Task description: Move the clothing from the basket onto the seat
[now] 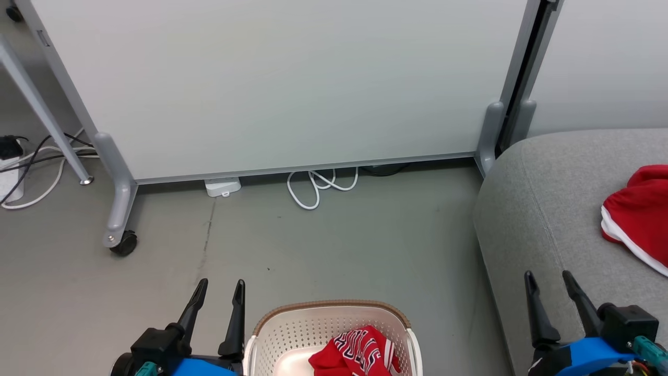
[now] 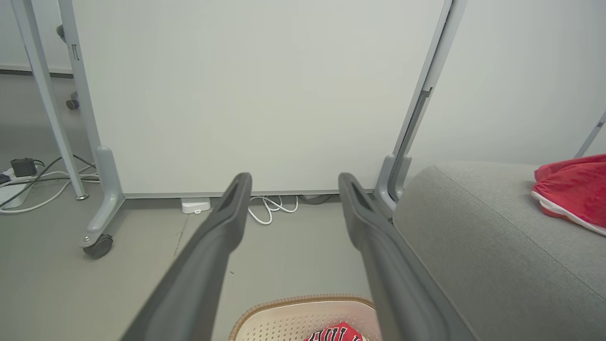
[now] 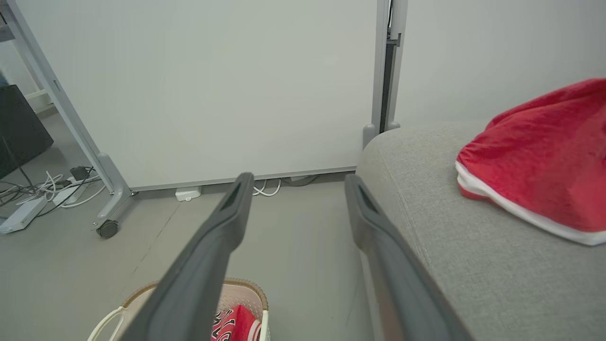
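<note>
One red garment with black-and-white lettering [image 1: 357,352] lies in the cream basket [image 1: 292,329] at the bottom centre of the head view; it also shows in the basket [image 2: 284,317] [image 3: 236,296] as a red lettered garment [image 2: 337,332] [image 3: 234,323]. A second red garment with white trim [image 1: 639,216] [image 2: 575,194] [image 3: 539,156] rests on the grey seat [image 1: 543,219] [image 2: 473,246] [image 3: 454,237] at the right. My left gripper [image 1: 219,295] [image 2: 294,182] stands open just left of the basket. My right gripper [image 1: 549,279] [image 3: 298,182] is open over the seat's near edge. Both are empty.
A large pale wheeled partition [image 1: 282,83] stands behind, with a caster [image 1: 124,243] at its left foot. White cables [image 1: 318,185] and a small white box [image 1: 223,186] lie under it. More cables and a power strip [image 1: 15,172] sit at the far left beside a slanted metal leg [image 1: 47,120].
</note>
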Motion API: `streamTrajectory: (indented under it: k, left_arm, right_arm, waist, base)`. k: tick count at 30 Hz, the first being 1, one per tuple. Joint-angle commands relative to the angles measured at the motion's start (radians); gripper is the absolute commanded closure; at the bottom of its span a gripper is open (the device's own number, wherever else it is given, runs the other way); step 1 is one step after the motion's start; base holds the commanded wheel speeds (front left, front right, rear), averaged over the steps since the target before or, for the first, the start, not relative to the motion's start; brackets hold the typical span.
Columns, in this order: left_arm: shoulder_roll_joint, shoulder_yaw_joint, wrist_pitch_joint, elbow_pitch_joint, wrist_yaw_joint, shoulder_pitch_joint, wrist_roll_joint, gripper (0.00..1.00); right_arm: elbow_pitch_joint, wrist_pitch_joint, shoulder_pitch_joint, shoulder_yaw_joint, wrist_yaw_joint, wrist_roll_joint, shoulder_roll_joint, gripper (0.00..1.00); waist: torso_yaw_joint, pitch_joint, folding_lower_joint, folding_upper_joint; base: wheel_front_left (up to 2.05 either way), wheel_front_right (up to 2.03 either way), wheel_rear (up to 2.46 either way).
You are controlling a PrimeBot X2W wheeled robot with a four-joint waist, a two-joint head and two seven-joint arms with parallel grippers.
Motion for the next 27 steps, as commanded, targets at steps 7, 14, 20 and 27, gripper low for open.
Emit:
streamTrajectory:
  k: [7, 14, 20, 27]
  left_arm:
    - [0.004, 0.021, -0.003, 0.015, -0.001, 0.011, 0.006, 0.0]
    - [0.011, 0.023, -0.003, 0.025, -0.001, 0.013, 0.011, 0.0]
    - [0.016, 0.026, -0.003, 0.027, -0.001, 0.012, 0.011, 0.0]
    - [0.014, 0.02, -0.003, 0.026, -0.001, 0.014, 0.014, 0.0]
  right_arm:
    - [-0.02, -0.013, 0.042, 0.032, 0.001, 0.05, 0.002, 0.0]
    - [-0.033, -0.011, 0.065, 0.041, 0.001, 0.06, 0.002, 0.0]
    - [-0.029, -0.014, 0.073, 0.046, 0.001, 0.065, 0.002, 0.0]
    - [-0.024, -0.016, 0.073, 0.048, 0.001, 0.073, 0.002, 0.0]
  waist:
    - [0.018, -0.018, 0.0002, -0.0001]
    - [0.028, -0.027, 0.0002, -0.0001]
    - [0.028, -0.029, 0.0002, -0.0001]
    - [0.023, -0.028, 0.0002, -0.0001]
  base:
    - [0.0, 0.0, 0.0]
    - [0.0, 0.0, 0.0]
    - [0.0, 0.0, 0.0]
    - [0.0, 0.0, 0.0]
